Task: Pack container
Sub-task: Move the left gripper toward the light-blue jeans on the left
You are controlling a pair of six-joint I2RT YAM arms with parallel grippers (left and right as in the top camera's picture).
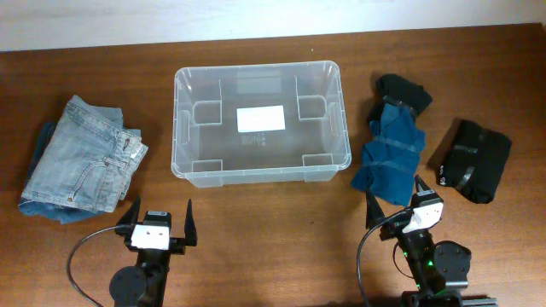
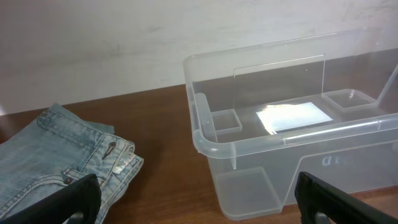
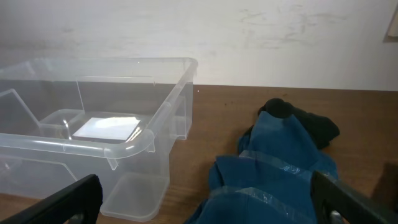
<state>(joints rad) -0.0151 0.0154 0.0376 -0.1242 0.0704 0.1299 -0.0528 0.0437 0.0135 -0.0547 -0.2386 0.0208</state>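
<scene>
The container (image 1: 189,166) is a clear plastic tub with a white label on its base, standing empty at the table's middle; it also shows in the left wrist view (image 2: 205,140) and the right wrist view (image 3: 161,106). Folded light-blue jeans (image 1: 78,158) lie left of it, also in the left wrist view (image 2: 43,155). A blue garment with tape bands (image 1: 391,153) lies right of it, also in the right wrist view (image 3: 280,168). My left gripper (image 1: 159,220) and right gripper (image 1: 396,198) are open and empty near the front edge.
A black garment (image 1: 405,90) lies behind the blue one. A folded black bundle with a white mark (image 1: 471,159) lies at the far right. A pale wall runs behind the table.
</scene>
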